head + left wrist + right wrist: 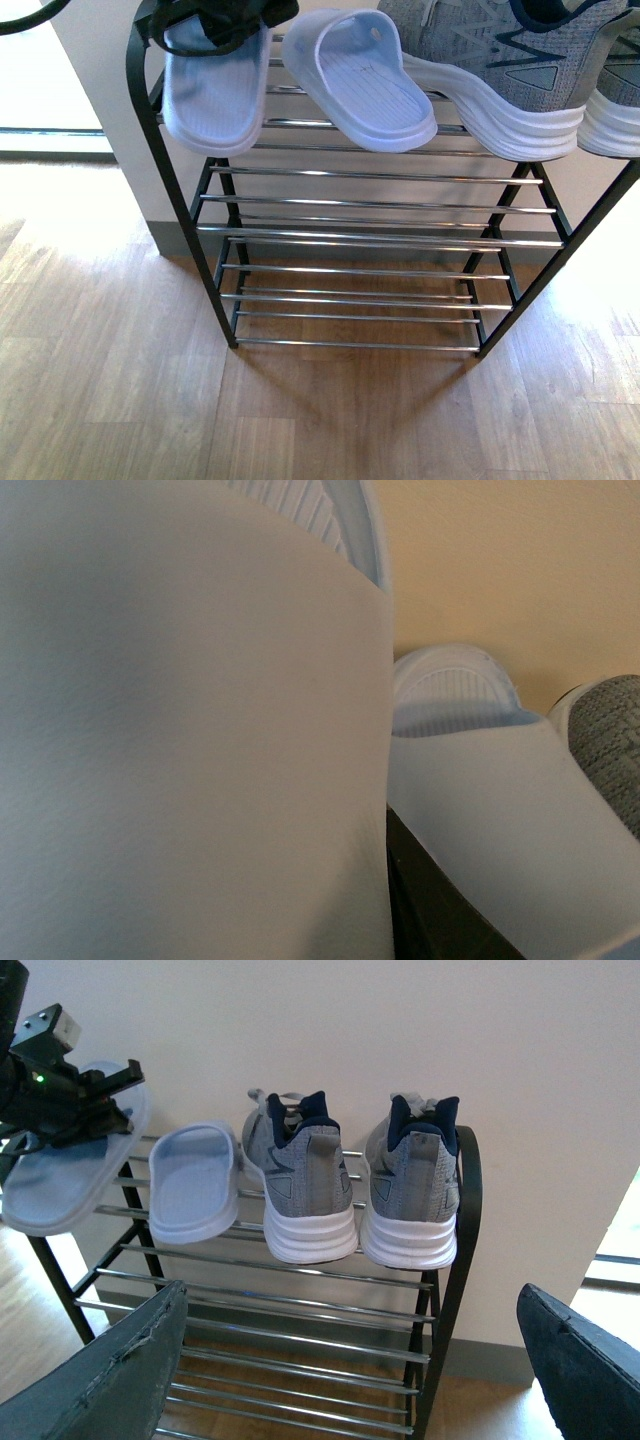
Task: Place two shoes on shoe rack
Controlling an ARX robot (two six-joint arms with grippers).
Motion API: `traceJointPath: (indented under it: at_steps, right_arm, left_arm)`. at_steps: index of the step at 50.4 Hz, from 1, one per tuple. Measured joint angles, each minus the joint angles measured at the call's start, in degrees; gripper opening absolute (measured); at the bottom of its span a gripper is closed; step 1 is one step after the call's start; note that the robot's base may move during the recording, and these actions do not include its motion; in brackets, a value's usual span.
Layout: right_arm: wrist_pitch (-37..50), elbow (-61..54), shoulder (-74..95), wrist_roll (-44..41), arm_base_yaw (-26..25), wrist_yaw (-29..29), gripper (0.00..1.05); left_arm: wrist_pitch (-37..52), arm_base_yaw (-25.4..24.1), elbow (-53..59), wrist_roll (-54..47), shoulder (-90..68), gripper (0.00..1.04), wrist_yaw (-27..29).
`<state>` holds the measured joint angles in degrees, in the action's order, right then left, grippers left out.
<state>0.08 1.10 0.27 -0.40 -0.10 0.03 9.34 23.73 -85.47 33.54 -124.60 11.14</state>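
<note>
Upper left, the left gripper (100, 1095) jaws clamp a pale slide sandal (215, 95) overhanging the shoe rack (380, 235) edge; the right gripper (350, 1380) jaws gape apart.

Two grey sneakers (300, 1175) (412, 1185), two pale blue sandals (195, 1182) (70, 1175), one rack (445, 1290).

Shoe rack (380, 235) bearing sneakers (305, 1185), sandals (365, 75)
</note>
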Motion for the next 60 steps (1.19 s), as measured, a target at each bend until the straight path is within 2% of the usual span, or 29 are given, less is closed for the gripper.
traceJointPath:
  at_steps: [18, 24, 33, 41, 44, 54, 60]
  right_arm:
    - [0.0, 0.0, 0.0, 0.0, 0.0, 0.0, 0.96]
    - [0.0, 0.0, 0.0, 0.0, 0.0, 0.0, 0.96]
    - [0.0, 0.0, 0.0, 0.0, 0.0, 0.0, 0.96]
    - [0.0, 0.0, 0.0, 0.0, 0.0, 0.0, 0.96]
    - [0.0, 0.0, 0.0, 0.0, 0.0, 0.0, 0.96]
    - [0.0, 0.0, 0.0, 0.0, 0.0, 0.0, 0.96]
    - [0.0, 0.0, 0.0, 0.0, 0.0, 0.0, 0.96]
  left_arm:
    - [-7.19, 0.46, -12.17, 2.86, -7.87, 0.02, -2.38]
    - [-7.23, 0.87, -15.32, 3.17, -9.73, 0.02, -5.05]
    - [-5.09, 1.66, -15.45, 3.26, -9.99, 0.02, -8.41]
    - [-5.05, 1.77, -14.23, 4.17, -9.66, 0.02, -7.87]
    - [-4.96, 1.64, -12.76, 4.5, -8.92, 0.14, -8.17]
    - [-3.91, 1.64, -9.51, 5.18, -8.09, 0.37, -8.59]
    - [-2.19, 1.62, -7.02, 5.35, -6.19, 0.56, -9.18]
